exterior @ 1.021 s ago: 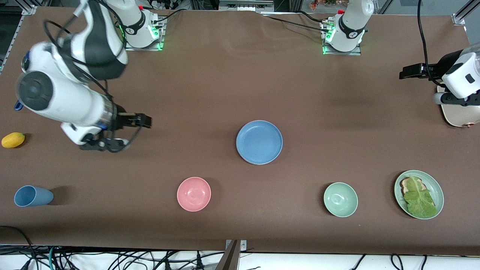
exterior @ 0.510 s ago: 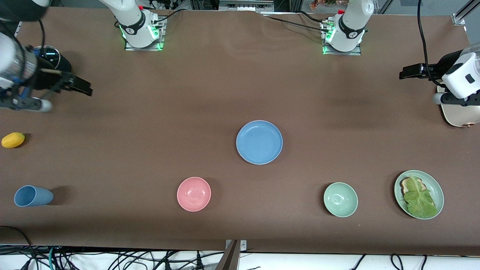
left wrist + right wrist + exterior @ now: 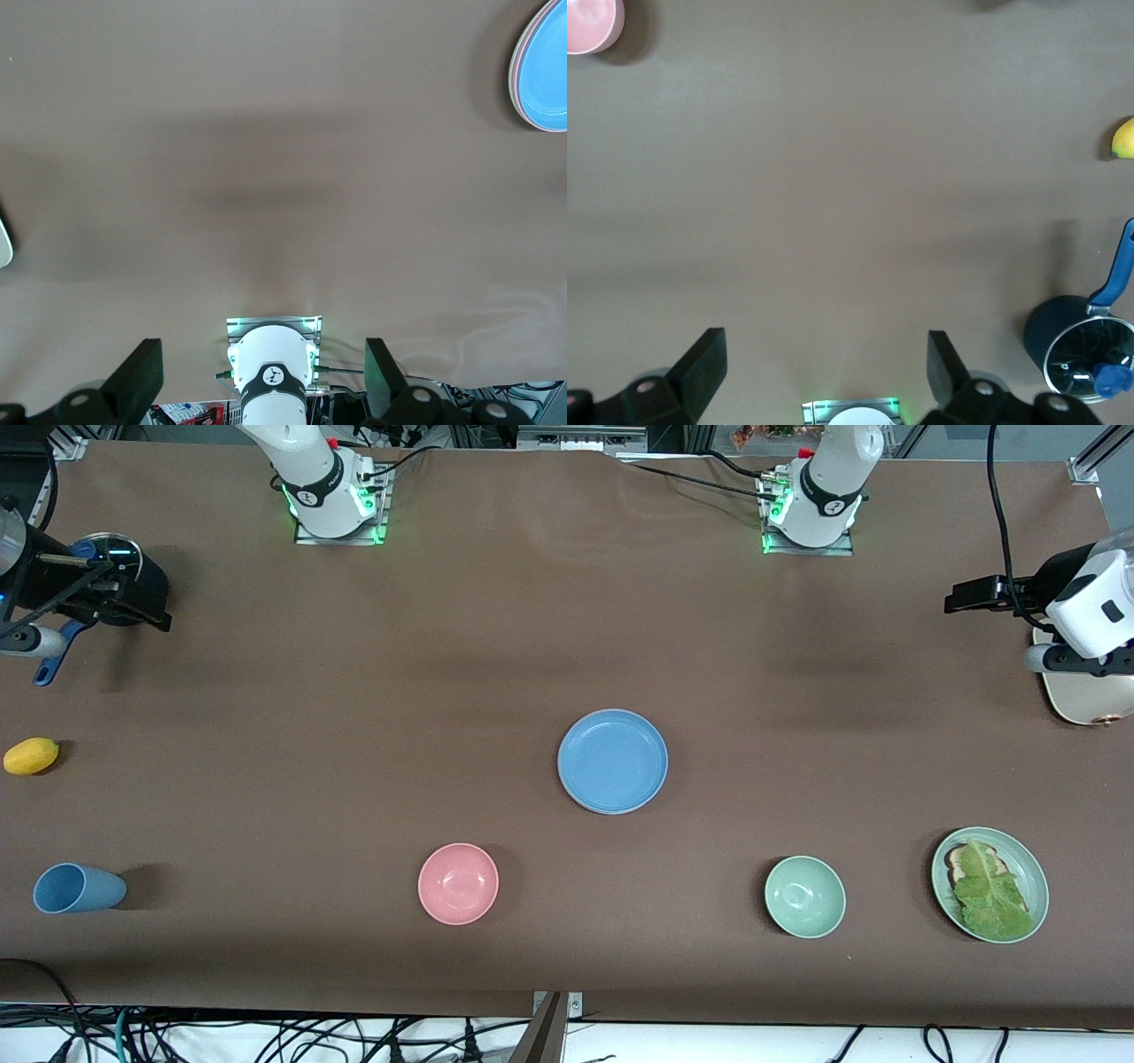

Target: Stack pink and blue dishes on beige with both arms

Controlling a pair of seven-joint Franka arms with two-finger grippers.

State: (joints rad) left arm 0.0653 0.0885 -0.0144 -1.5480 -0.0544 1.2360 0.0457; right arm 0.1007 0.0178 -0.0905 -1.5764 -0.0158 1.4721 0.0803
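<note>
The blue dish [image 3: 612, 761] lies in the middle of the frame, and the left wrist view shows a pink rim under it, so the pink dish [image 3: 513, 69] seems to lie beneath.

The right claw [image 3: 824, 365] stands wide and empty in the upper corner, over a dark pot [image 3: 1079, 347]. The left claw [image 3: 263, 374], also wide and empty, waits over the beige plate [image 3: 1074, 701] at the frame's edge by the left arm's end.

I judge the pair is not yet on beige. To carry it well, each claw should pinch the rim and lift evenly.

Compared with a second ago, the right arm has withdrawn from the middle of the counter [image 3: 496, 646]; the dishes have not moved.
</note>
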